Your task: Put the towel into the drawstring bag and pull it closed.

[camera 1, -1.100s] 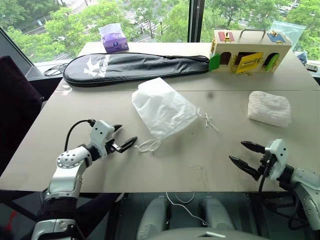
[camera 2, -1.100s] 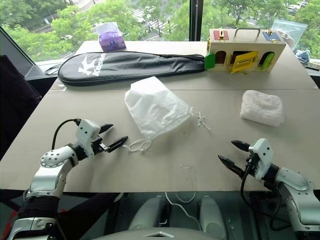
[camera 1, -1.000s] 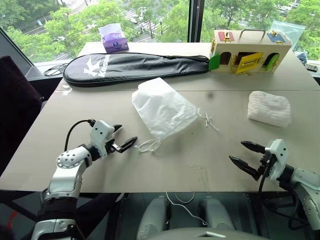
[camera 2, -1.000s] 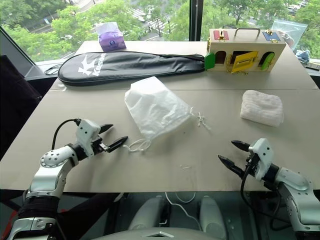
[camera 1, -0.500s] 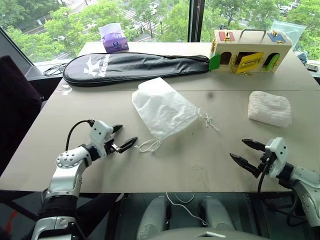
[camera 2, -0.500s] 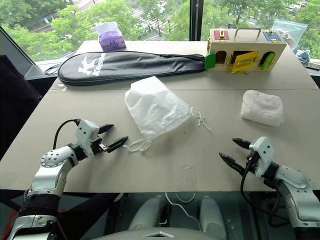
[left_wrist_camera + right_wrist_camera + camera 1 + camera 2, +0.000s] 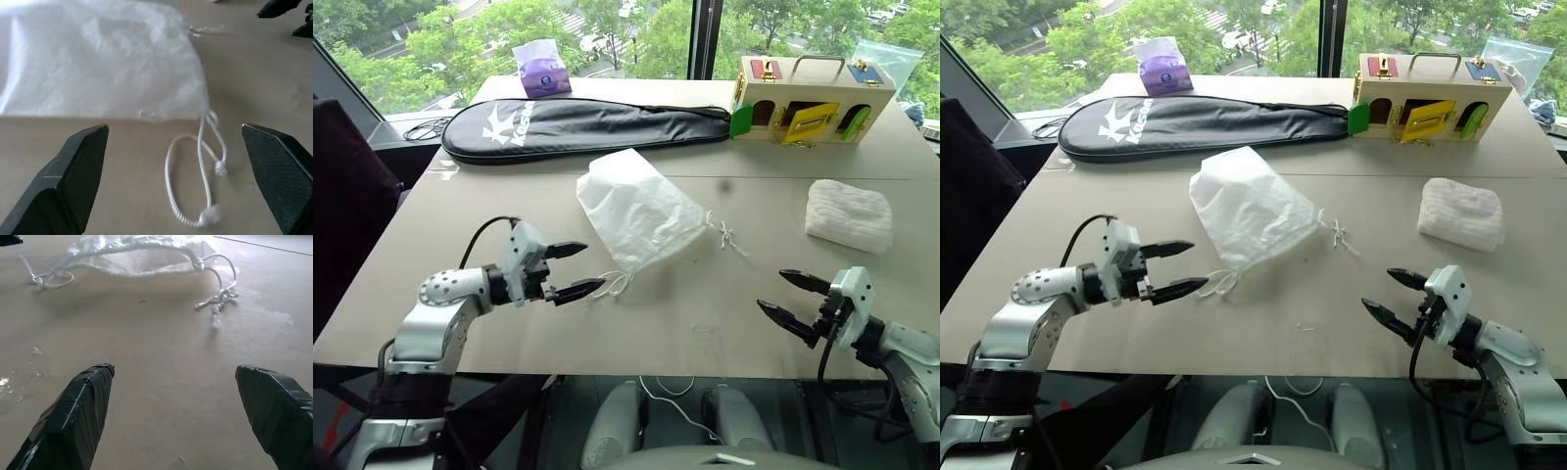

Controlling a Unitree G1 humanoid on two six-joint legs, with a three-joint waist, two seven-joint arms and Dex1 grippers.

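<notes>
On the tan surface (image 7: 509, 196), both tools, left (image 7: 576, 270) and right (image 7: 791, 301), stand apart and empty; the bag (image 7: 641, 211) lies flat, so the left could snag only the cord (image 7: 612, 284), leaving the towel (image 7: 847, 213) out.

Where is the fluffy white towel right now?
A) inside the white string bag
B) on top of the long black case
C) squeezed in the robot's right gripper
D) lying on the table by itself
D: the towel lies flat on the table, apart from the drawstring bag, and the open right gripper holds nothing.
</notes>
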